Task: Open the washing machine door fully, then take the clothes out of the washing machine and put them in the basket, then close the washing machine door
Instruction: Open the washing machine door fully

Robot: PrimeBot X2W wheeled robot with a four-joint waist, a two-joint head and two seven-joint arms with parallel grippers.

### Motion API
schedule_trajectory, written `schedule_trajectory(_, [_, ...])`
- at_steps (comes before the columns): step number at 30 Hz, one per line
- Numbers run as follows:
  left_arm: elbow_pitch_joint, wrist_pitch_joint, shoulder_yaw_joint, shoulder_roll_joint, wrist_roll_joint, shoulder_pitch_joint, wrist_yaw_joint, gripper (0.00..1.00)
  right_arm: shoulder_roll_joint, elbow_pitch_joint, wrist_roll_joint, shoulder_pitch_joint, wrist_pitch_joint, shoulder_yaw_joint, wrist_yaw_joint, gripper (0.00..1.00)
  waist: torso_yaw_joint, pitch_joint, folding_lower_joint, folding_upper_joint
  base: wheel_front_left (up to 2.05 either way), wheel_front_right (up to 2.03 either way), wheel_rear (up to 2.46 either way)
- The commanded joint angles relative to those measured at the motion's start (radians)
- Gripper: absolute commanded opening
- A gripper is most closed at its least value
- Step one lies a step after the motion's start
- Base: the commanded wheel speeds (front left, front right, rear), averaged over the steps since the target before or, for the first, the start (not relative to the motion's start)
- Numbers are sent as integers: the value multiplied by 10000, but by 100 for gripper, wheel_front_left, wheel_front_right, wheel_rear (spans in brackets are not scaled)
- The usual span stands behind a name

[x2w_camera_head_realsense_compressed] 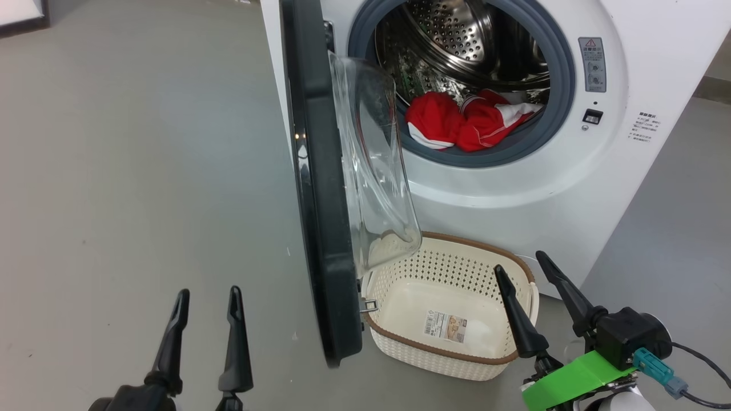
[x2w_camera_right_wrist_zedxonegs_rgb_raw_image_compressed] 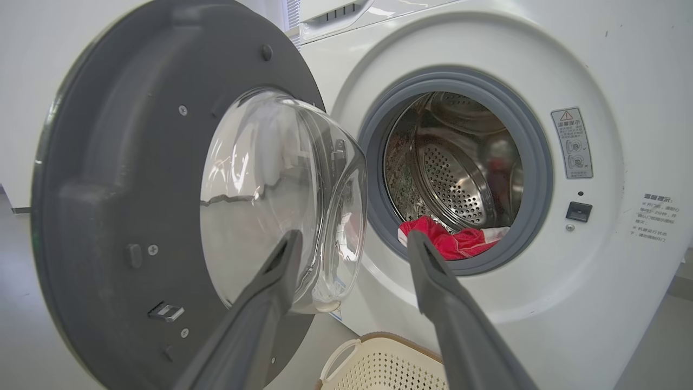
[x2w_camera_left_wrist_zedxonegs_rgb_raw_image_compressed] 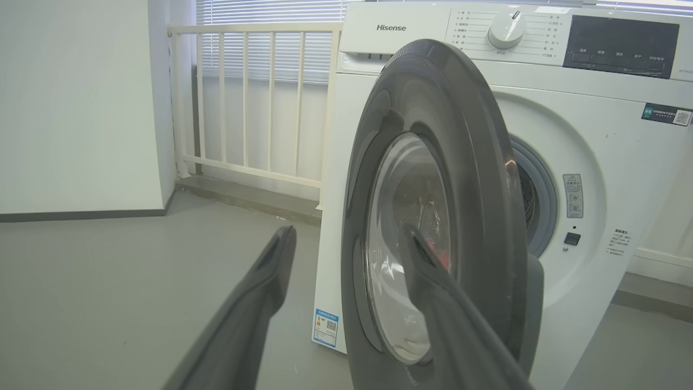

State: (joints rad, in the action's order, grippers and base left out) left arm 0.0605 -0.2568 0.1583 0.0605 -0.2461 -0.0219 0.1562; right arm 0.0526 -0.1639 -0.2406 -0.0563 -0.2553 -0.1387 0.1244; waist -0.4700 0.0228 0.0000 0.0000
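Clothes point(x2w_camera_head_realsense_compressed: 462, 123) are lying bunched at the front lip of the steel drum point(x2w_camera_head_realsense_compressed: 457, 40), red fabric with white trim, resting against the lower arc of the grey rubber ring point(x2w_camera_head_realsense_compressed: 562, 85); none are lying in the basket point(x2w_camera_head_realsense_compressed: 440, 268), which is sitting bare on the floor point(x2w_camera_head_realsense_compressed: 143, 171) just below the opening, close against the washing machine point(x2w_camera_head_realsense_compressed: 571, 188). The washing machine door point(x2w_camera_head_realsense_compressed: 320, 188) is standing swung out roughly square to the machine front, judged not fully open; in the head view its glass bowl is overlapping the basket's rear left corner. Left hand point(x2w_camera_head_realsense_compressed: 208, 291) is hovering with fingers spread wide and holding nothing, on the outer side of the door, apart from the rim. Right hand point(x2w_camera_head_realsense_compressed: 519, 261) is likewise gaping and empty, hanging over the basket's right edge and pointing toward the drum. Step judged: finishing the door swing before reaching in. Risks noted: with the door partway, a forearm heading for the drum is likely brushing the glass bowl and knocking the door; a garment dragged out low could be catching on the bowl or draping over it instead of dropping in; the garments are looking tangled, so lifting one may be trailing another onto the floor; the light basket could be sliding if a finger nudges its rim.
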Motion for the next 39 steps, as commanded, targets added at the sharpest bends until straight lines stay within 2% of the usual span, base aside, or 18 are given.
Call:
schedule_trajectory(1, [194,-49,-363,7,68,130,-98,100,-23,276,-73,-178,-64,-153,63,100,4,-5,0,0,0,0,0])
schedule_trajectory(12, [-70,-49,-305,-33,107,151,-161,100,-23,231,-57,-183,-64,-113,63,100,33,-4,0,0,0,0,0])
schedule_trajectory(13, [-86,-49,-294,-18,177,169,-153,38,-23,225,-65,-186,-64,-107,63,100,33,-6,0,0,0,0,0])
schedule_trajectory(14, [-97,-49,-283,-6,247,186,-141,0,-23,222,-75,-190,-64,-99,63,100,32,-9,0,0,0,0,0])
schedule_trajectory(20, [100,-49,-147,63,603,397,-124,0,-24,211,-130,-193,-64,-59,63,100,38,-27,0,0,0,0,0])
schedule_trajectory(31, [1522,288,497,54,964,1261,-287,0,-24,208,-178,-279,-64,-54,63,100,281,-114,0,0,0,0,0])
schedule_trajectory(39, [2288,877,1334,27,1064,1887,-626,0,-24,189,-168,-345,-64,-67,63,100,551,-165,0,0,0,0,0])
